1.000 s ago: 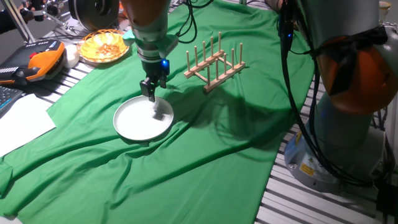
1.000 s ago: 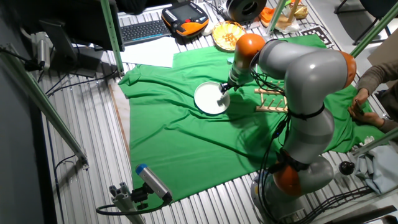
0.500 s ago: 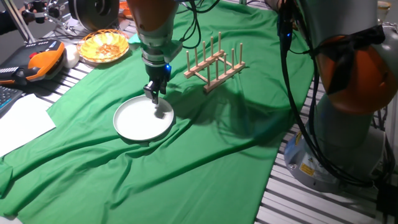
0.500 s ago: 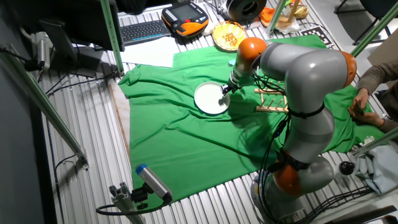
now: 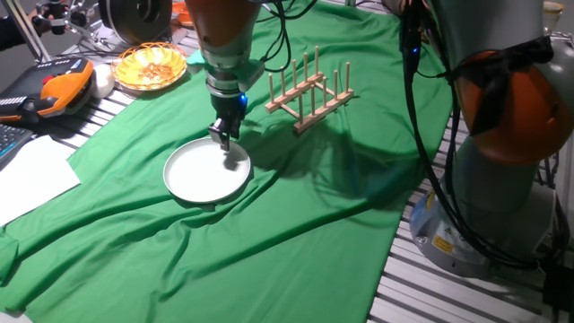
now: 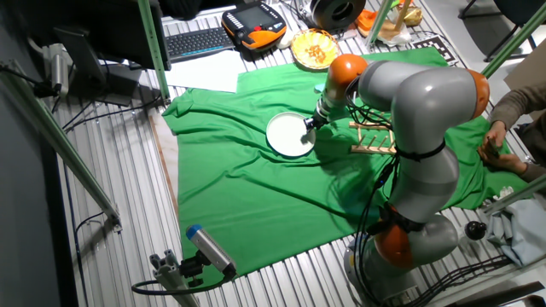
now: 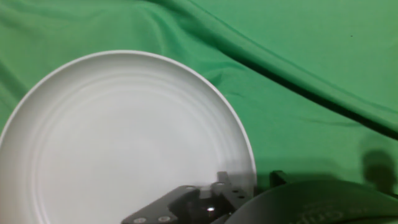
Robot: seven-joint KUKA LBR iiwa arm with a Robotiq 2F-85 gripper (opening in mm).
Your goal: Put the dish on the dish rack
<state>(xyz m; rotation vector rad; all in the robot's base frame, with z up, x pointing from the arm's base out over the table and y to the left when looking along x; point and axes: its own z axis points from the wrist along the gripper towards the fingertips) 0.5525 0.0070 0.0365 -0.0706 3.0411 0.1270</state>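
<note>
While my pincer [image 5: 222, 139] hangs just over the near-rack edge of the dish [image 5: 206, 171], its 2 fingers stand apart. From my hand camera the dish [image 7: 118, 143] is plain white, round and shallow, with faint concentric rings inside a low raised rim. It lies flat on the green cloth [image 5: 296, 224]. Well apart from it, the dish rack [image 5: 309, 94] of light wood stands with its thin pegs upright.

Count on and around the green cloth [image 5: 296, 215]: one dish [image 5: 199, 173], one dish rack [image 5: 308, 91], one basket bowl [image 5: 148, 65], one gripper [image 5: 222, 137].
</note>
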